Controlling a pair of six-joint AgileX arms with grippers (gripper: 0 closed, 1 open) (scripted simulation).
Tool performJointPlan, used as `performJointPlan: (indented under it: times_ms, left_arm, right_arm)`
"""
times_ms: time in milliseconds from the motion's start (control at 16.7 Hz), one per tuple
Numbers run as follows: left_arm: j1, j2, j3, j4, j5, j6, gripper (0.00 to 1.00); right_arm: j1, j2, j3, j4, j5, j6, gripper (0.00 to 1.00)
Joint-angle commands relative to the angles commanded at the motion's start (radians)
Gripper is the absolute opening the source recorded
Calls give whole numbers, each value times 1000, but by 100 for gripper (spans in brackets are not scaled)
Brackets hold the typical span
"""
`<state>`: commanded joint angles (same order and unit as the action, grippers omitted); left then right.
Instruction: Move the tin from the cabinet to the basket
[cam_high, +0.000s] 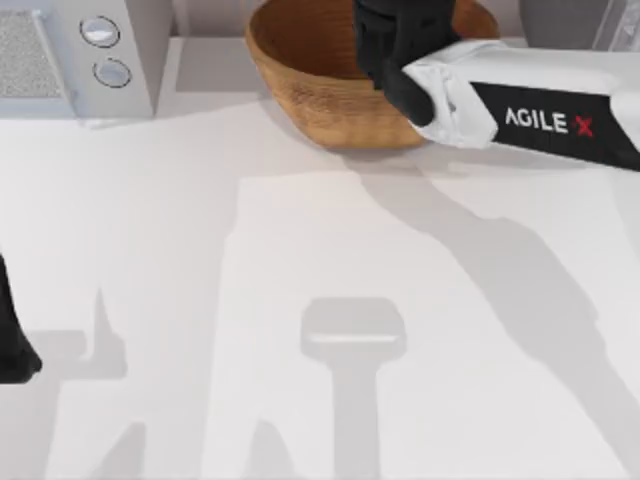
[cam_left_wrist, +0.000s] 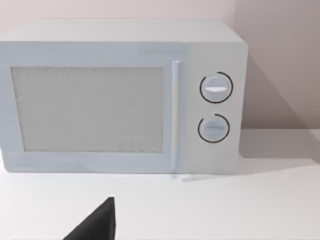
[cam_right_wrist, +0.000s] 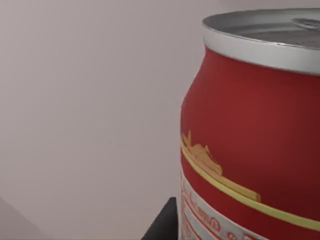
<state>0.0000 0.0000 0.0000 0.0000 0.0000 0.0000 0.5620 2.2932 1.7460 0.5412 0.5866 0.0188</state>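
Red tin sits close against right gripper (over basket)

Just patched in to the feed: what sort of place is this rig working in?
Probably a rendered kitchen counter: a white microwave with two dials, a wicker basket on the white table, and a red tin close before the right wrist camera.

I see a pale grey microwave at the table's far left corner, door shut, its mesh window beside a vertical handle, two round silver dials stacked on its panel, a plain pinkish wall behind it
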Motion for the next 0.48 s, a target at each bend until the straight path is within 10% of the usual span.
performJointPlan:
  times_ms: [480]
  left_arm:
    - [0, 0, 0, 0, 0, 0, 100]
  right_arm:
    - [0, 0, 0, 0, 0, 0, 75]
